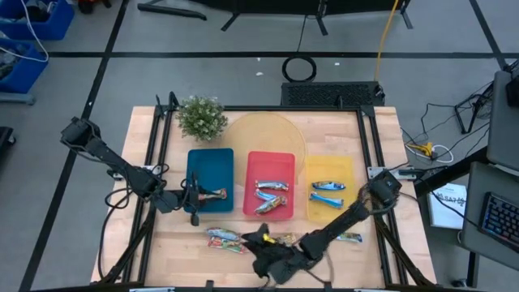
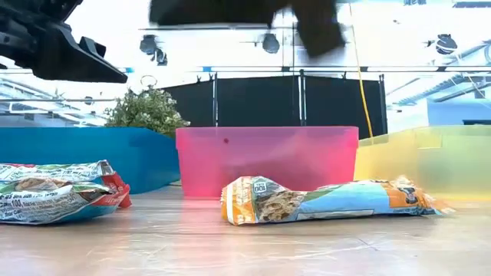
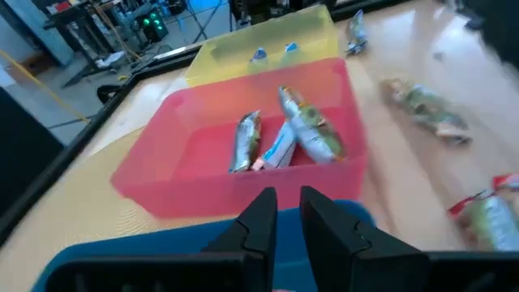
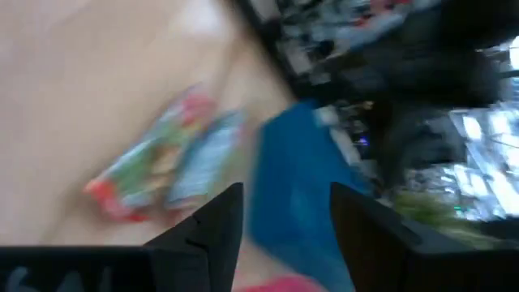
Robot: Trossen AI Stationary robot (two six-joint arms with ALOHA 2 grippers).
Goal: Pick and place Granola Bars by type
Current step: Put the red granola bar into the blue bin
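Note:
Three silvery-white granola bars (image 1: 270,195) lie in the pink tray (image 1: 270,159), also in the left wrist view (image 3: 284,138). Two blue bars (image 1: 328,191) lie in the yellow tray (image 1: 347,166). One multicolour bar (image 1: 214,195) lies in the blue tray (image 1: 209,162). More multicolour bars lie on the table near its near edge (image 1: 225,238) (image 1: 350,238) (image 2: 322,201). My left gripper (image 1: 195,203) (image 3: 288,215) hovers over the blue tray's near rim, narrowly open and empty. My right gripper (image 1: 258,242) (image 4: 280,219) is open over the table beside the loose bars (image 4: 162,162).
A small potted plant (image 1: 200,118) stands at the far left corner behind the blue tray. A pale round mat (image 1: 263,134) lies under the trays' far ends. Black frame rails (image 1: 158,162) run along the table's left and right sides. Bare wood shows at the near left (image 1: 174,243).

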